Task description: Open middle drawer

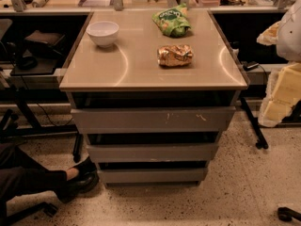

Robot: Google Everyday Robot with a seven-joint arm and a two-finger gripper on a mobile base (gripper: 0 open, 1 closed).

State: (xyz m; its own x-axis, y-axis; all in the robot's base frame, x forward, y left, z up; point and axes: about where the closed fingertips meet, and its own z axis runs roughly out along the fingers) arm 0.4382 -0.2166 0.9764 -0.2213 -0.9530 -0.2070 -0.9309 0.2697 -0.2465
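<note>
The grey drawer cabinet stands in the middle of the camera view under a tan top. It has three flat, handleless fronts. The top front is the largest and has pale scratch marks. The middle drawer is the plain grey front below it, and it sits in line with the other fronts, with a dark gap above it. The bottom front is the slimmest. My gripper is in view. Its white rounded body shows at the right edge.
On the cabinet top are a white bowl, a green chip bag and a gold snack bag. A person's leg and black shoe lie on the floor at the cabinet's lower left. The pale yellow foam pieces on the right are part of my gripper.
</note>
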